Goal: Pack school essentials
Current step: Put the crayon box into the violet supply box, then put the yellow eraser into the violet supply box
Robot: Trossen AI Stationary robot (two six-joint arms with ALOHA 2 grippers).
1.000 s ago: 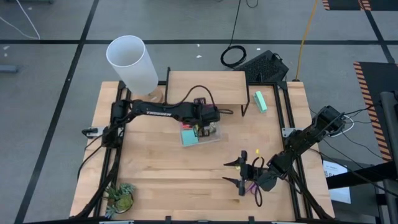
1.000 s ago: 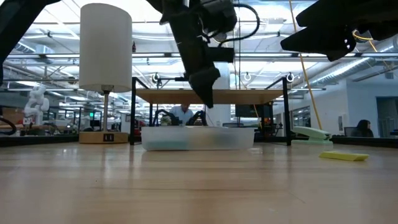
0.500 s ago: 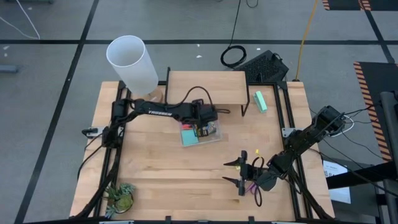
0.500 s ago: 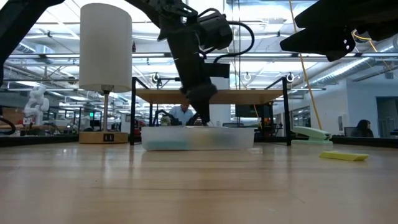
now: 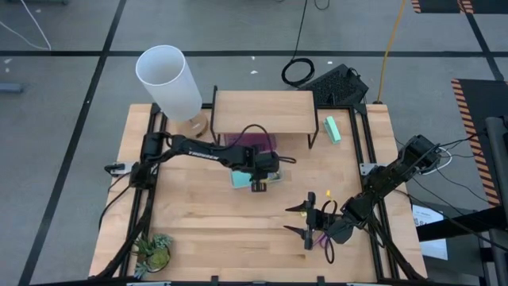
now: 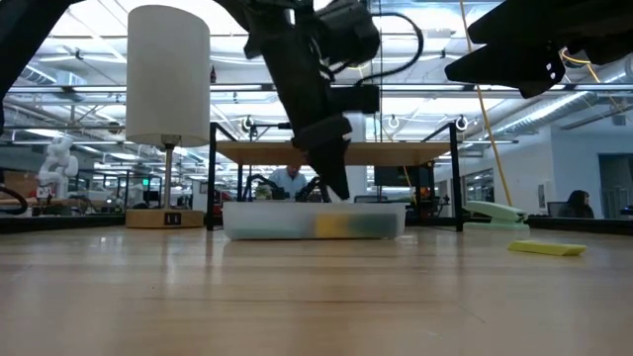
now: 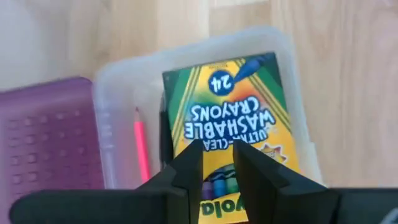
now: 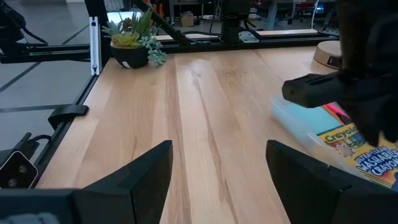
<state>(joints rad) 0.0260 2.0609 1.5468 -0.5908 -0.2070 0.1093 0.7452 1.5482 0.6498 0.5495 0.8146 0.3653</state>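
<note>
My left gripper [image 7: 216, 163] hangs right over the crayon box [image 7: 233, 115], fingers narrowly parted, gripping its end. The box lies flat inside the clear container [image 5: 255, 170] mid-table, a thin pink stick [image 7: 140, 149] alongside it. Beyond sits a purple case [image 7: 46, 140]. My right gripper [image 5: 307, 220] waits, spread wide, near the table's right edge.

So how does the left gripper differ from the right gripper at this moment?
The left gripper sits over the clear box, jaws nearly closed on the crayon box. The right gripper hangs over bare table with jaws wide open. Both are dark and two-fingered.
</note>
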